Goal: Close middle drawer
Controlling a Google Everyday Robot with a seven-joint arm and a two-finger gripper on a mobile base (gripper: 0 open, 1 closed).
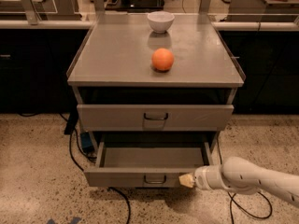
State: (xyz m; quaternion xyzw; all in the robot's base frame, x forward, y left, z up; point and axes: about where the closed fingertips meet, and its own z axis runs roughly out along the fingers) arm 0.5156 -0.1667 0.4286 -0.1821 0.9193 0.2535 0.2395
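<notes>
A: Middle drawer (pixel 126 177): lower centre of frame, pulled out of cabinet, tray interior open to view, nothing seen inside. Long axis of front panel left–right across frame; travel axis up-frame, into cabinet.

B: Handle?

A: Small dark handle (pixel 155 179) at centre of front panel. Nothing gripping it.

B: Gripper?

A: Gripper (pixel 187 180) low in frame, just right of handle, tip at right half of front panel. Touching or just short of it: not resolvable. Opening: shut. White arm (pixel 252 176) behind it, in from lower right corner.

B: Relation for next move?

A: Front panel directly up-frame of gripper tip, centre of panel slightly to left. Judged: straight push along travel axis, square to panel. Contact off-centre, so some risk of tray skewing on slides; judged minor.

B: Surroundings?

A: Upper drawer (pixel 112 118) directly above, closed. Orange (pixel 163 59) and white bowl (pixel 160 21) on cabinet top (pixel 107 64), upper centre, well apart from gripper. Black cables (pixel 72 146) on floor at left, outside push path.

B: Status?

A: Closing not yet done; much of the tray exposed.
</notes>
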